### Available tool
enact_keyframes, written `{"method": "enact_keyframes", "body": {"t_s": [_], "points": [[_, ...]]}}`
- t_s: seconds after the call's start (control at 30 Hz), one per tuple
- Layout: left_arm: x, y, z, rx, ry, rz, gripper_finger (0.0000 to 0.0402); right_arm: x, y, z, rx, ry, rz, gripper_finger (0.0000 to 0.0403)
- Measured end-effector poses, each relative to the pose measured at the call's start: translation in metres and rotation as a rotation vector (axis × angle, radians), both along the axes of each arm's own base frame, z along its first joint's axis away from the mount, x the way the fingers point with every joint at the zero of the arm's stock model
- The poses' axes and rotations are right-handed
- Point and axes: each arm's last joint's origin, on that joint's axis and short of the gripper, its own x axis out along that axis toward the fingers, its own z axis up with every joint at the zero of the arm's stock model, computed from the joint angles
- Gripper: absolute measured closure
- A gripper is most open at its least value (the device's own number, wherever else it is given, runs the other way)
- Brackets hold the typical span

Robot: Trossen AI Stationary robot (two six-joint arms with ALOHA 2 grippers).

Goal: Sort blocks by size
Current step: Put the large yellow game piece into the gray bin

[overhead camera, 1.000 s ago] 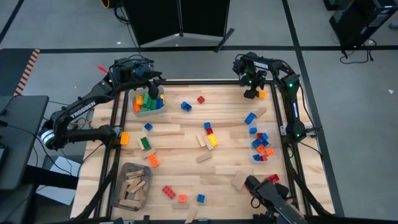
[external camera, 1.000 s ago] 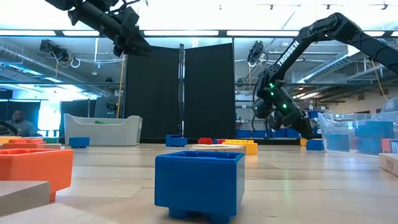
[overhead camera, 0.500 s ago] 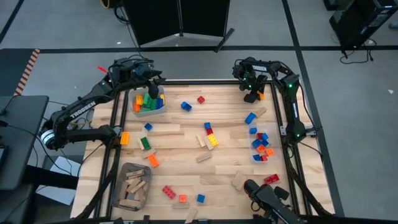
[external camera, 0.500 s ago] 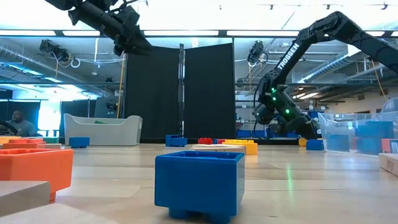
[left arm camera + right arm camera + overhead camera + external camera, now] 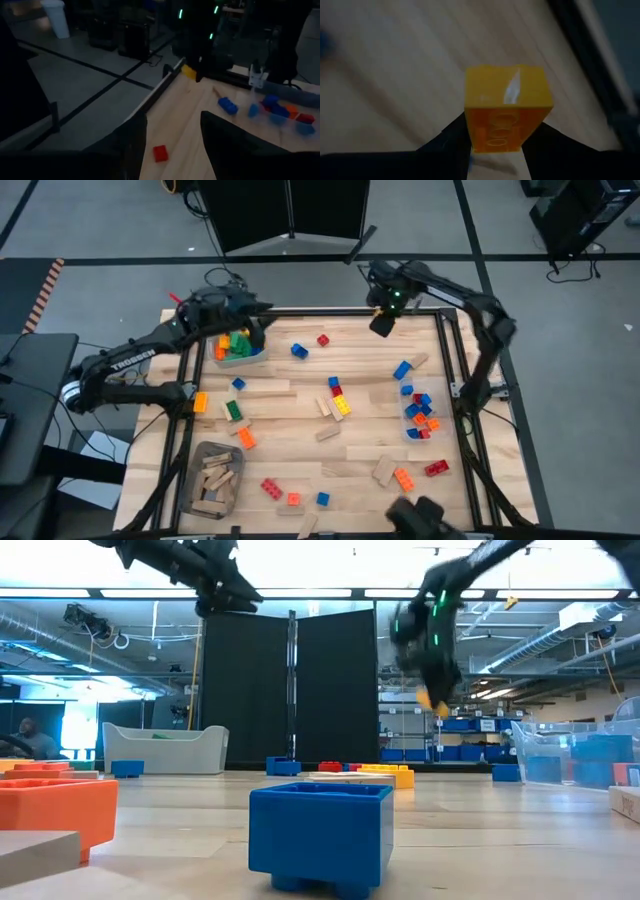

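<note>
The wooden table (image 5: 300, 420) is lying under both arms, scattered with bricks. The left arm (image 5: 130, 355) is reaching in over the far left corner, and the left gripper (image 5: 250, 315) is hanging high above a light grey bin (image 5: 240, 352) of green, yellow and orange bricks; its fingers (image 5: 227, 145) are standing partly apart with nothing between them, a red brick (image 5: 160, 153) lying on the table below the gap. The right arm (image 5: 480, 310) is arching over the far right edge, and the right gripper (image 5: 381, 323) is hovering above the far rail, clear of the table. Its fingers are closing narrowly on a yellow brick (image 5: 507, 105), which is sitting clamped between the two tips with its hollow underside facing the wrist camera; in the low view the same brick (image 5: 427, 700) is showing only as a blurred yellow patch under the gripper, so its tilt is probably not readable there. Well away from those fingers, toward the right edge, a clear bin (image 5: 420, 415) is holding blue, red and orange bricks, with a blue brick (image 5: 402, 369) beside it. At the near left a grey bin (image 5: 212, 477) is holding tan wooden pieces. Loose bricks are lying between: a red-and-yellow cluster (image 5: 338, 398) mid-table, a green brick (image 5: 233, 409), and a small blue brick (image 5: 320, 835) nearest the low camera.
</note>
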Motion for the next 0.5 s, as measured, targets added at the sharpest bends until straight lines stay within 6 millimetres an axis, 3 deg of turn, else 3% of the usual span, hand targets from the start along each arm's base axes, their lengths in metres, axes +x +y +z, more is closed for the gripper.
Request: {"method": "enact_keyframes", "body": {"t_s": [0.23,0.4,0.5], "points": [[0.032,-0.04,0.007,0.038,-0.112,0.03,0.0208,0.006,0.076,0.091,-0.209,-0.373,0.204,0.0252],[0.067,-0.066,0.002,0.057,-0.214,-0.008,0.0208,0.004,0.127,0.125,-0.27,-0.535,0.312,0.0252],[0.09,-0.078,-0.007,0.063,-0.265,-0.027,0.0208,0.008,0.153,0.132,-0.275,-0.62,0.374,0.0252]]}}
